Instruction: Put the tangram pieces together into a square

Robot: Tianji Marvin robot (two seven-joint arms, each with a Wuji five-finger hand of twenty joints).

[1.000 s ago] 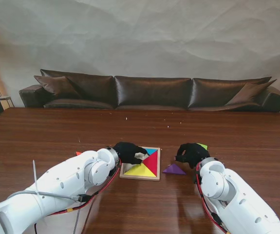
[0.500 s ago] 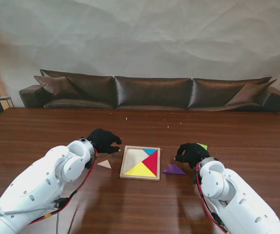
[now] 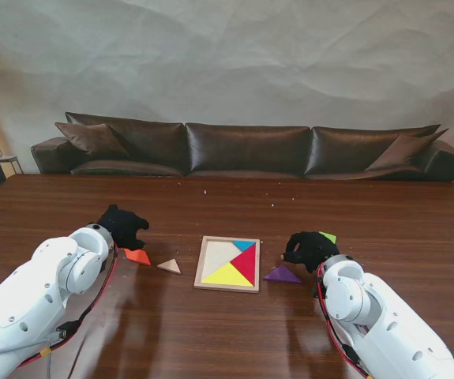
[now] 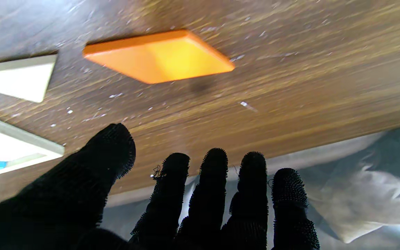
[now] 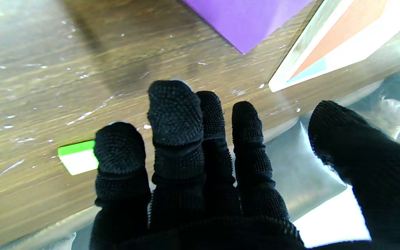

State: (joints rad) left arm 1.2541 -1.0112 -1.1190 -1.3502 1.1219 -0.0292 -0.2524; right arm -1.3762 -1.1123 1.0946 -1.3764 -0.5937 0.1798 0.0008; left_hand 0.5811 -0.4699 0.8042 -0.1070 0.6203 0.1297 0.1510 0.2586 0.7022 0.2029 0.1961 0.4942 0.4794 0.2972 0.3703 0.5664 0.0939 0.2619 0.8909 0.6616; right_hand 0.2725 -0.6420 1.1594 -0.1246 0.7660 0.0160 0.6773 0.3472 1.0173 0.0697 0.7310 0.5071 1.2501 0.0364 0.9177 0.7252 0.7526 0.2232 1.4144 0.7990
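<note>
The wooden tray (image 3: 227, 264) lies mid-bench, partly filled with yellow, red and blue pieces. Left of it lie a cream triangle (image 3: 169, 266) and, farther left, the orange piece (image 3: 137, 256), its long axis running roughly left-right. The left robot hand (image 3: 122, 226) hovers just beyond the orange piece, fingers spread, holding nothing. The right robot hand (image 3: 311, 249), seemingly empty too, sits between the purple triangle (image 3: 282, 274) and a green piece (image 3: 328, 236).

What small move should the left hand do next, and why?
Probably lower the left hand onto the orange piece and grasp it. The hand is open and holds nothing, the piece lies flat on the table beside it, and the tray is only partly filled.
</note>
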